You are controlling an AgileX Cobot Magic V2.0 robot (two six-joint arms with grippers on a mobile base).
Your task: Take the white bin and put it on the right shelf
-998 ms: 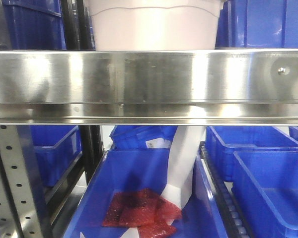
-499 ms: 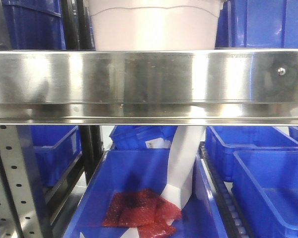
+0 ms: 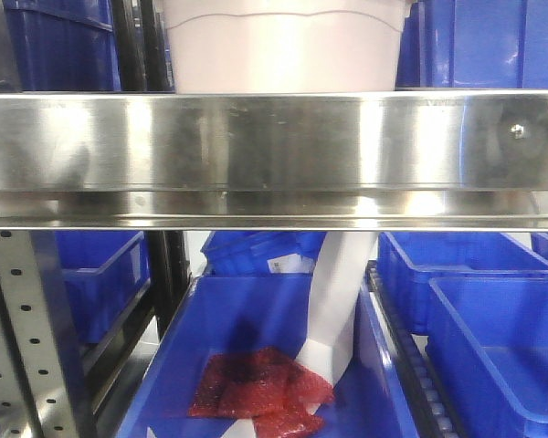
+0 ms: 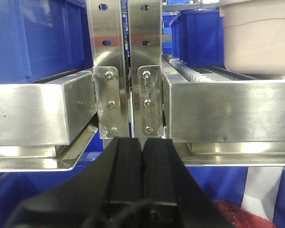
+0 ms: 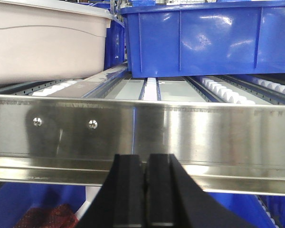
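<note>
Both hands, the left hand [image 4: 142, 156] and the right hand [image 5: 147, 185], hang clenched on nothing just below the shiny stainless steel shelf rail [image 3: 274, 151]. Above it, the large pale pinkish-white plastic bin [image 3: 285, 46] sits on the rollers between blue plastic bins [image 5: 209, 38], seemingly delivered already.

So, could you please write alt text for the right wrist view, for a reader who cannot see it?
The shut black right tool sits low in front of a shiny steel shelf rail. Behind the rail, a white bin rests on the shelf at left, a blue bin at right.
</note>
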